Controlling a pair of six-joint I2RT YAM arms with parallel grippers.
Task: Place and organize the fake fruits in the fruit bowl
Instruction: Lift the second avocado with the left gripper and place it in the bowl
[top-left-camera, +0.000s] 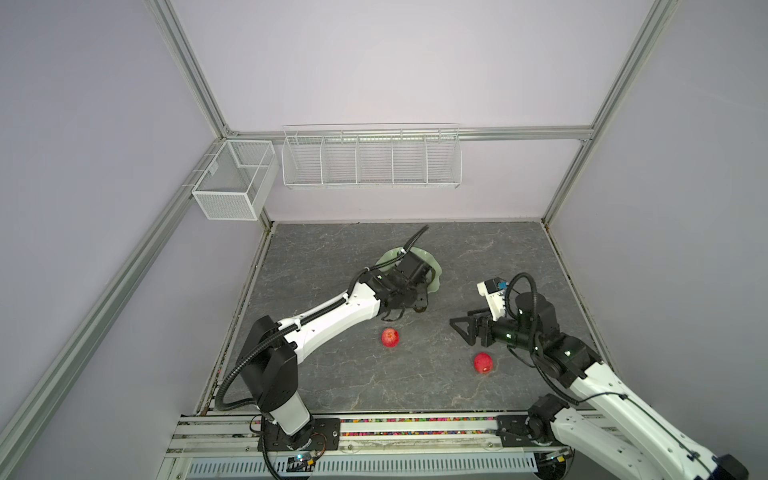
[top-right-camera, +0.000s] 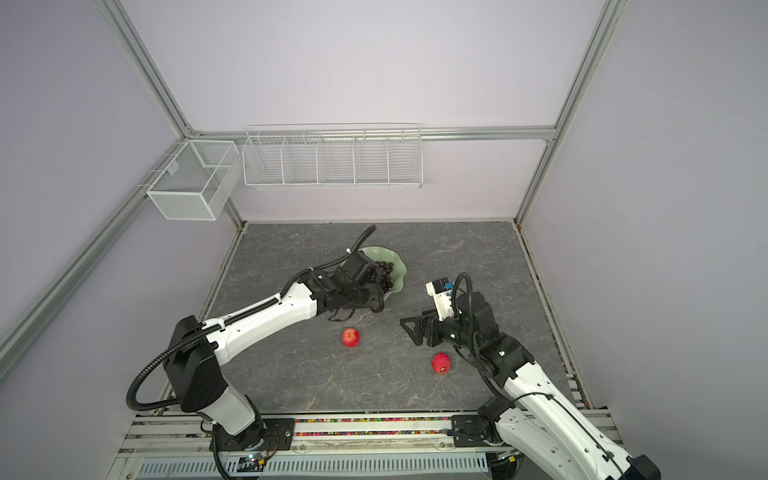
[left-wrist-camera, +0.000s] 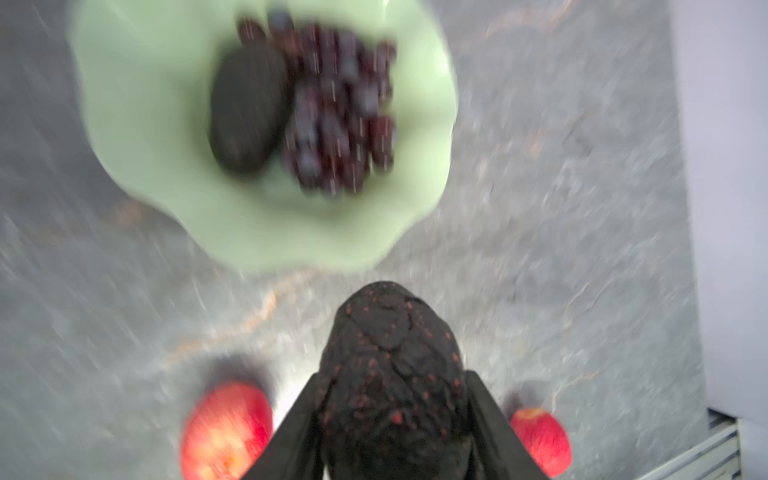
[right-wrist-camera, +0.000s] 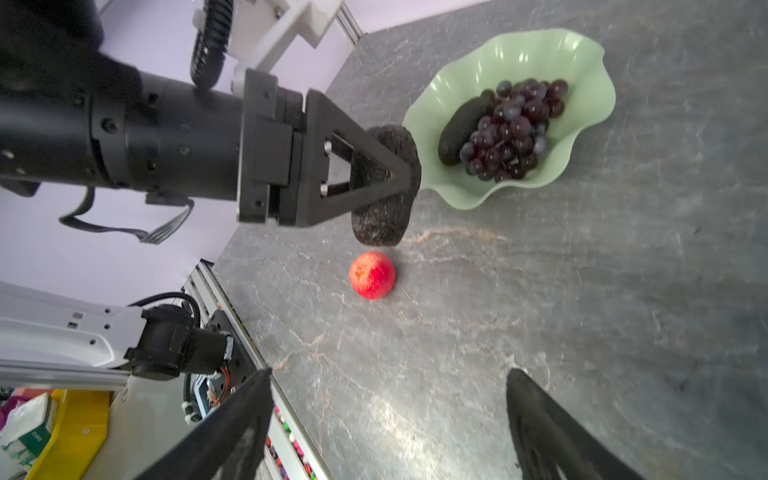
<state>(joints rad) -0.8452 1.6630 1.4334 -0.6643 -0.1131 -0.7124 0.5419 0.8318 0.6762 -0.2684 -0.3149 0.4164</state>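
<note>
Bowl: pale green shallow bowl with a wavy rim (right-wrist-camera: 590, 124), upright on the grey marbled bench (top-left-camera: 374, 386).
Grapes: bunch of dark purple grapes (right-wrist-camera: 513, 129), lying inside the bowl.
First avocado: dark green-black oval avocado (right-wrist-camera: 461, 126), on its side in the bowl, touching the grapes.
Second avocado: black bumpy red-flecked avocado (left-wrist-camera: 390, 332), clamped in the left hand (left-wrist-camera: 392, 386), just outside the bowl's rim.
Apples: small red apple (top-left-camera: 390, 337) on the bench in front of the bowl; second small red apple (top-left-camera: 483, 363) well apart, further right.

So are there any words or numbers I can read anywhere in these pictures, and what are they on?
None can be read.
The green-and-white box off the table carries print, too blurred to read.
The tag on the mesh basket is too small to read.
</note>
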